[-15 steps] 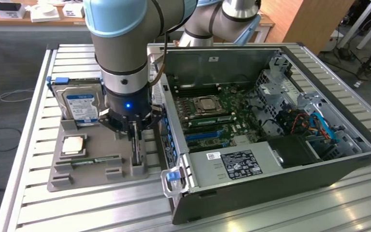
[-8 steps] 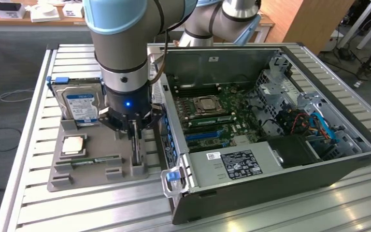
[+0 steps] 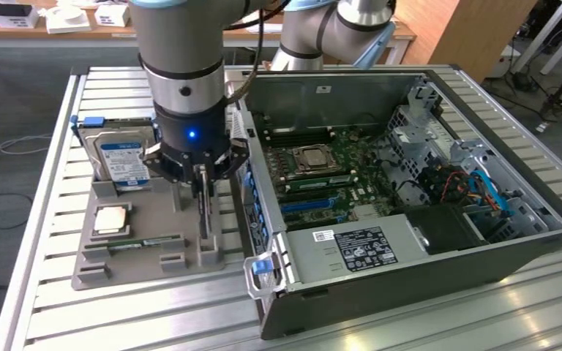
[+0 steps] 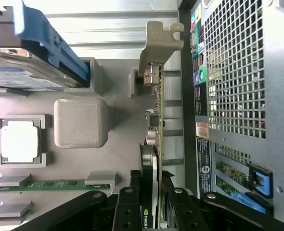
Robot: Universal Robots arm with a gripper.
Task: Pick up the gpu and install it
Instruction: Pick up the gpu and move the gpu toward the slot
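Where the slatted bench [image 3: 515, 322] carries the open computer case [image 3: 515, 256], a grey fixture tray [image 3: 135, 263] lies just beside it on the exterior view's left. The gpu [image 4: 154, 120] hangs on edge above the tray's slots nearest the case, its silver bracket at the end away from the gripper [image 3: 201, 179]. The fingers [image 4: 127, 207] pinch the card's two faces. Stiff and light but fragile, it seems best held by its flat sides, clear of components.
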